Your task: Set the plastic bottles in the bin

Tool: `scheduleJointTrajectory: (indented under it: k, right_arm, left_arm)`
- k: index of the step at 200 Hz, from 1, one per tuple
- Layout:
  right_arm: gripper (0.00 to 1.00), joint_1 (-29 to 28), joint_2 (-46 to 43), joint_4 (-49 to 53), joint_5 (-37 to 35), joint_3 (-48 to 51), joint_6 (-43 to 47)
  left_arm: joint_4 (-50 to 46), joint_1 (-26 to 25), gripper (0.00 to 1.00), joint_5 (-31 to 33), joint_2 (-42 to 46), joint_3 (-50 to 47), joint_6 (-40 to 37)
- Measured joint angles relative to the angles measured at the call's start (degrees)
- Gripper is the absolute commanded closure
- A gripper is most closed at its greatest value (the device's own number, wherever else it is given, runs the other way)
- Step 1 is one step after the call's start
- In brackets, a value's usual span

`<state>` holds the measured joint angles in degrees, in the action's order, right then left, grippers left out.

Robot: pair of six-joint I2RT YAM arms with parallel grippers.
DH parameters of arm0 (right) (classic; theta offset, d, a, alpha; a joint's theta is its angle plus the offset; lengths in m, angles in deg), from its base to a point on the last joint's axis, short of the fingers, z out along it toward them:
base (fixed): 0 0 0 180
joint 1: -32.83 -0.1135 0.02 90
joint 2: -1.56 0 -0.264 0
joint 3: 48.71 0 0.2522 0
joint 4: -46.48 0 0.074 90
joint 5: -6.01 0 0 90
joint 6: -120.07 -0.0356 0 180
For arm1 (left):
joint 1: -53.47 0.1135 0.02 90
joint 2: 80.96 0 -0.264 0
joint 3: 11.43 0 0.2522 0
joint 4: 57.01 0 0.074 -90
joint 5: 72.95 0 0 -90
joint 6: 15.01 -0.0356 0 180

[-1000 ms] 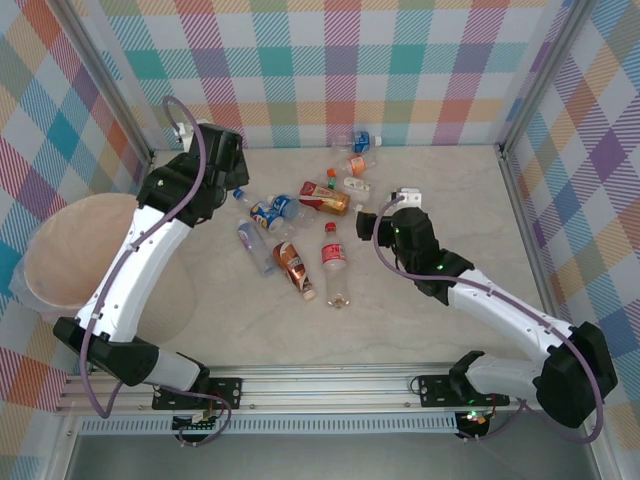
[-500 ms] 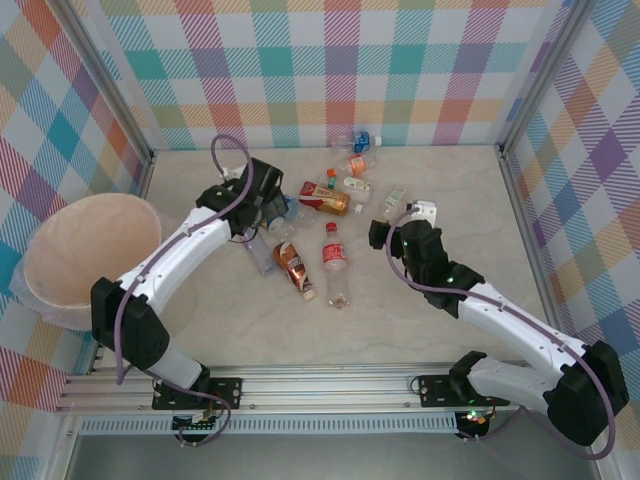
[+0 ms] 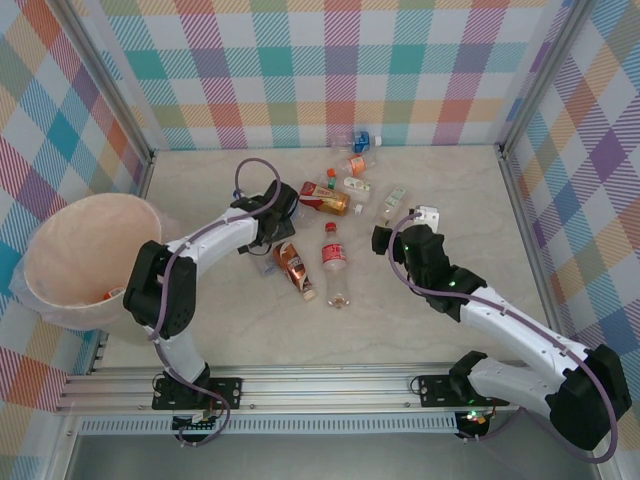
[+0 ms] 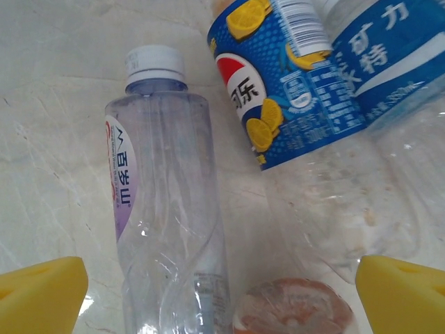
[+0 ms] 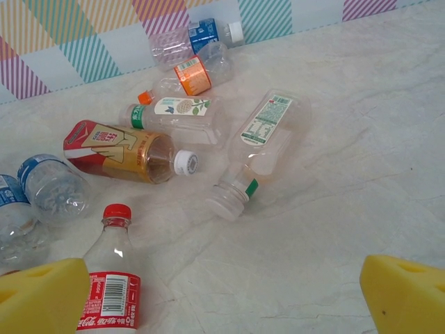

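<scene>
Several plastic bottles (image 3: pixel 325 205) lie scattered mid-table. My left gripper (image 3: pixel 268 232) hovers low over the pile's left side, open. Its yellow fingers (image 4: pixel 42 292) straddle a clear white-capped bottle (image 4: pixel 167 209) and the base of a brown bottle (image 4: pixel 295 309). Two blue-label bottles (image 4: pixel 285 90) lie just beyond. My right gripper (image 3: pixel 381 238) is open right of the pile, nothing between its fingertips (image 5: pixel 407 292). A red-capped cola bottle (image 5: pixel 115 278) lies by its left finger and a green-label bottle (image 5: pixel 261 146) ahead. The pale pink bin (image 3: pixel 40 240) stands far left.
More bottles lie toward the back wall: red-gold label (image 5: pixel 118 153), green-and-white label (image 5: pixel 174 115), orange label (image 5: pixel 191 75), blue label (image 5: pixel 201 36). Checked walls and metal posts (image 3: pixel 520 190) enclose the table. Something small lies in the bin's bottom (image 3: pixel 112 293).
My left arm has swung from beside the bin to the right and come down over the bottle pile. The right gripper drifted slightly toward the near right, still open.
</scene>
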<state>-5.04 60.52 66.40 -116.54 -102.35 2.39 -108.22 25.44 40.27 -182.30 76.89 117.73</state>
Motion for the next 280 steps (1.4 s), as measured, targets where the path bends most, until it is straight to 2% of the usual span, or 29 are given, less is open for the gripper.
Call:
scheduleJointTrajectory:
  k: [45, 123, 173, 219, 246, 280]
  right_arm:
    - [0.00, 0.0, -0.6, 0.9, 0.0, 0.0, 0.0]
    - [0.00, 0.0, -0.6, 1.8, 0.0, 0.0, 0.0]
    - [0.00, 0.0, -1.8, 3.0, 0.0, 0.0, 0.0]
    - [0.00, 0.0, -3.1, 3.0, 0.0, 0.1, 0.3]
    - [0.00, 0.0, -3.2, 2.3, 1.0, 0.7, 2.8]
    - [0.00, 0.0, -3.5, 0.0, 6.4, 1.0, 10.4]
  left_arm:
    - [2.8, 3.0, 0.06, -0.3, 0.0, -3.6, 1.8]
    - [10.4, 5.9, 0.30, -5.2, 0.0, -10.2, 3.1]
    - [15.6, 7.2, 0.33, -8.0, -1.5, -12.3, 3.1]
    - [18.2, 7.7, 0.46, -9.0, -2.5, -13.7, 2.8]
    - [19.9, 7.7, 0.49, -9.7, -2.4, -13.7, 2.4]
    - [19.2, 7.7, 0.53, -9.7, -0.7, -13.7, 1.1]
